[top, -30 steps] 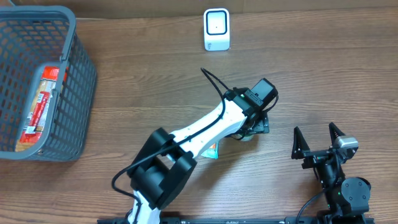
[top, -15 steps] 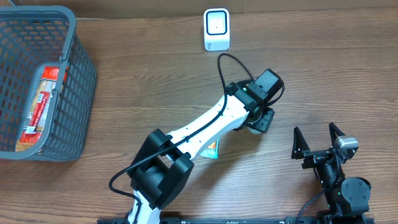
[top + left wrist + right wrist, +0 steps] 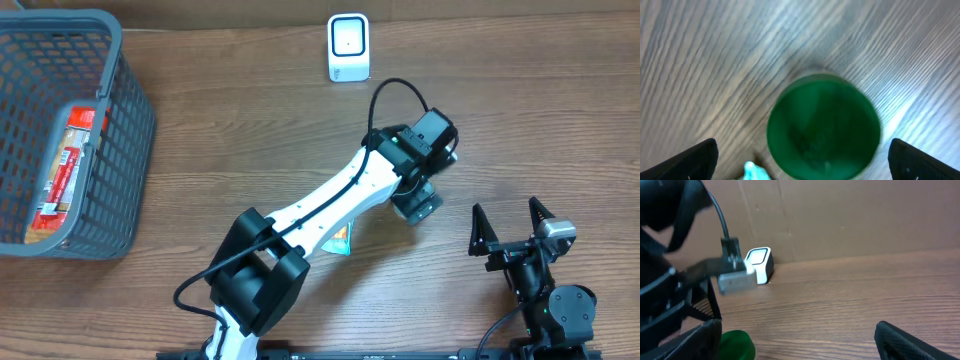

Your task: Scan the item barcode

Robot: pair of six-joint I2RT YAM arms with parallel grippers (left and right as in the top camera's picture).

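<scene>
Green tub [image 3: 822,125] on table [image 3: 200,150], between spread jaws of left gripper [image 3: 418,198], untouched. At four o'clock from it, right gripper [image 3: 510,228], jaws apart. At eleven o'clock, scanner [image 3: 348,47].

The surface [image 3: 220,130] was smooth wood-grain with a faint sheen. The basket [image 3: 135,130] was matt grey plastic lattice; the packet [image 3: 62,170] inside, glossy printed film. The scanner [image 3: 348,47] had a glossy white plastic casing. The green container [image 3: 822,127] looked smooth, satin plastic, though blurred.
</scene>
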